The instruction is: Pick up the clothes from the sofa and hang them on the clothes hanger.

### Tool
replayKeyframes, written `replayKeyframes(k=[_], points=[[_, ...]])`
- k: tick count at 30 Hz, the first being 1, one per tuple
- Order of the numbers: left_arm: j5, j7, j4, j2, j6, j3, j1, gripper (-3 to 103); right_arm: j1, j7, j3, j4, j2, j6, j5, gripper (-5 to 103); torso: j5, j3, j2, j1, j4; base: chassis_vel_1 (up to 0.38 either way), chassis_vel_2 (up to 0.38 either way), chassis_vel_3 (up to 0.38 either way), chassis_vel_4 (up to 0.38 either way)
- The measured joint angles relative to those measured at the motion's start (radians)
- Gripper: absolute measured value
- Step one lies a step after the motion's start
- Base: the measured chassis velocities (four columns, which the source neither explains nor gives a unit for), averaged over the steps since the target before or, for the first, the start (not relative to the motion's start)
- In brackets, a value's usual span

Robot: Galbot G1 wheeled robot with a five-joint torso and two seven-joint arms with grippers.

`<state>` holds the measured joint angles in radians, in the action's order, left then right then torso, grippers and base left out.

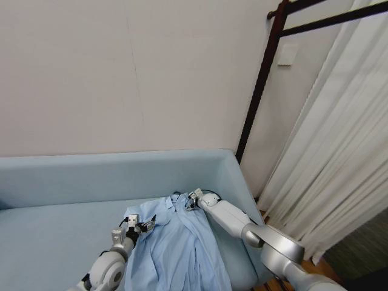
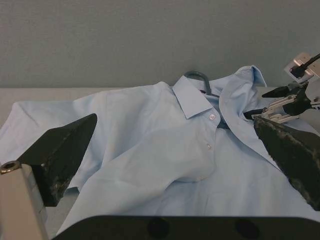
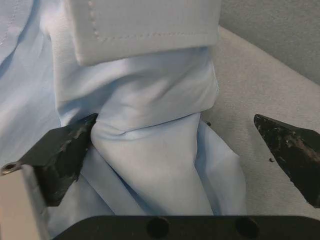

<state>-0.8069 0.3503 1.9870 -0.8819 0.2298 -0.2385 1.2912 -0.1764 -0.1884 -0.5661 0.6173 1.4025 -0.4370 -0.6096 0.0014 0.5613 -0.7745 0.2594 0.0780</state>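
Shirt [image 1: 176,245], head view: pale blue, crumpled on the sofa [image 1: 60,182] seat; left gripper [image 1: 144,225] at its shoulder, right gripper [image 1: 193,200] at the collar; rack [image 1: 260,79] stands past the sofa's end.
Left wrist view: left fingers [image 2: 60,150] spread wide above the cloth; a hanger hook [image 2: 197,76] peeks behind the collar, the rest hidden.
Right wrist view: right fingers [image 3: 60,150] spread, one touching a fold.
Risk: pinching cloth alone could drag the shirt off its hanger.

Smooth cloth shirt [image 1: 176,248], matt fabric sofa [image 1: 60,182], wooden rack [image 1: 262,79], scuffed matt-black right pincer [image 3: 175,122].
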Motion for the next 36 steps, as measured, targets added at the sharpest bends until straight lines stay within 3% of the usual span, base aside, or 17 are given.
replayKeyframes(k=[7,10,13,15,19,24,30,36], points=[[0.0,-0.002,0.001,-0.002,0.0,0.002,-0.003,100,0.002,-0.047,0.002,-0.026,0.012,0.005,0.02,68,0.0,0.0,0.0,0.0,-0.0002,0.0,0.0,0.0,0.0],[0.0,-0.002,0.002,-0.002,-0.001,0.001,-0.001,100,0.0,-0.063,0.003,-0.024,0.011,0.004,0.033,63,0.0001,0.0,0.0,0.0,-0.0003,0.0,0.0,0.0,0.0],[0.0,-0.003,0.002,-0.003,-0.002,0.0,-0.001,100,-0.004,-0.093,0.004,-0.019,0.006,0.005,0.068,47,0.0001,0.0,0.0,0.0,-0.0005,0.0,0.0,0.0,0.0],[0.0,-0.003,0.002,-0.004,-0.002,0.0,-0.001,100,-0.005,-0.099,0.004,-0.018,0.005,0.006,0.073,47,0.0002,0.0,0.0,0.0,-0.0004,0.0,0.0,0.0,0.0],[0.001,-0.006,0.002,-0.006,-0.002,0.001,-0.002,100,-0.006,-0.104,0.004,-0.03,0.009,0.02,0.084,27,0.0,0.0,0.0,0.0,-0.0001,0.0,0.0,0.0,0.0],[0.001,-0.008,0.001,-0.009,-0.002,0.003,-0.005,100,-0.007,-0.096,0.004,-0.031,0.007,0.041,0.092,19,-0.0001,0.0,0.0,0.0,0.0,0.0,0.0,0.0,0.0],[0.001,-0.01,0.0,-0.009,-0.002,0.004,-0.008,100,-0.012,-0.073,0.005,-0.022,-0.002,0.088,0.13,17,0.0001,0.0,0.0,0.0,-0.0003,0.0,0.0,0.0,0.0],[0.001,-0.013,0.0,-0.011,-0.002,0.01,-0.009,100,-0.042,-0.03,0.01,0.118,-0.083,0.152,0.242,8,0.0,0.0,0.0,0.0,0.0002,0.0,0.0,0.0,0.0]])
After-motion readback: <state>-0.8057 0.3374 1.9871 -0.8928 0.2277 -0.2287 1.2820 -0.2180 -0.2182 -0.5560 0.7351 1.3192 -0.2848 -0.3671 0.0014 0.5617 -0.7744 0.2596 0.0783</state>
